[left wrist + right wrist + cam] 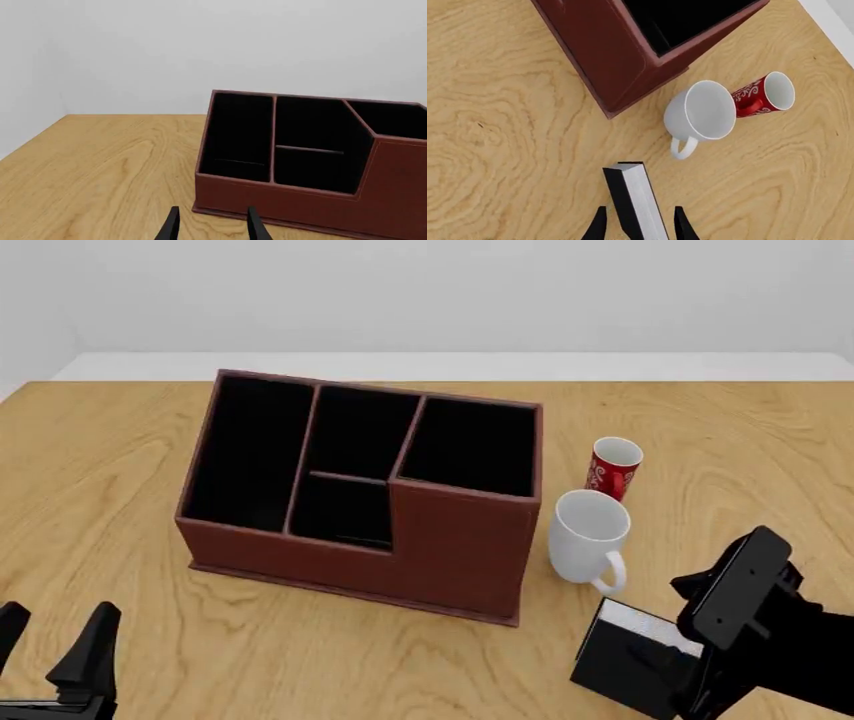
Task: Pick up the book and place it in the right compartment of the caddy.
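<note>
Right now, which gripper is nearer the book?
Right. The right gripper straddles the book, one finger on either side, near the white mug. The left gripper sits at the near left of the table, in front of the caddy, holding nothing.

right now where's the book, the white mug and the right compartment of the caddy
book (639, 200), right wrist view, on its white page edges
white mug (587, 533), front view, on its outer wall
right compartment (470, 445), front view, on its black inner lining
</note>
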{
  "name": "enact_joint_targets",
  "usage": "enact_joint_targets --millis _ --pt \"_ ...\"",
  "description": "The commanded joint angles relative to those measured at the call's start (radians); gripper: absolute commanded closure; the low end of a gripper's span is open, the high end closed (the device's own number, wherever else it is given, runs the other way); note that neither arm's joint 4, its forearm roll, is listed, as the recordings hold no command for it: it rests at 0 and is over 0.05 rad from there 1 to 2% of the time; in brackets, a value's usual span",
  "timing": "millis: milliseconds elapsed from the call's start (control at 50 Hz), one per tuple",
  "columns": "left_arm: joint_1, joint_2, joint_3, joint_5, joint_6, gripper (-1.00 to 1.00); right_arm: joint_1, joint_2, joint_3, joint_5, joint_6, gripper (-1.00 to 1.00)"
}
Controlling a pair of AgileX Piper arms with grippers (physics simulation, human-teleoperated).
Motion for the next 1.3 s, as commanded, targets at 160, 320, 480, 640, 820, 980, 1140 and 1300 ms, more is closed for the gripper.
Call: enact_joint_targets --millis 160,320,480,640,820,980,1140,1300 --pt "0.000 0.000 0.000 0.000 0.000 -1.00 0.009 0.019 0.031 -0.032 0.007 -1.00" --pt "0.000 0.000 0.000 0.000 0.000 -1.00 0.004 0.024 0.032 -0.036 0.008 -1.00" --pt "0.000 0.000 0.000 0.000 0.000 -1.00 -0.010 0.036 0.043 -0.052 -0.005 -1.00" --pt "0.000 0.000 0.000 0.000 0.000 -1.00 -0.004 0.050 0.062 -0.073 0.004 -1.00" --pt "0.000 0.000 0.000 0.000 0.000 -1.00 -0.016 0.081 0.053 -0.086 -0.002 -1.00" --pt "0.000 0.000 0.000 0.000 0.000 -1.00 -0.020 0.109 0.057 -0.108 -0.008 -1.00" --pt "0.000 0.000 0.000 0.000 0.000 -1.00 -0.027 0.133 0.056 -0.122 -0.009 -1.00" --pt "0.000 0.000 0.000 0.000 0.000 -1.00 -0.017 0.159 0.076 -0.157 0.006 -1.00"
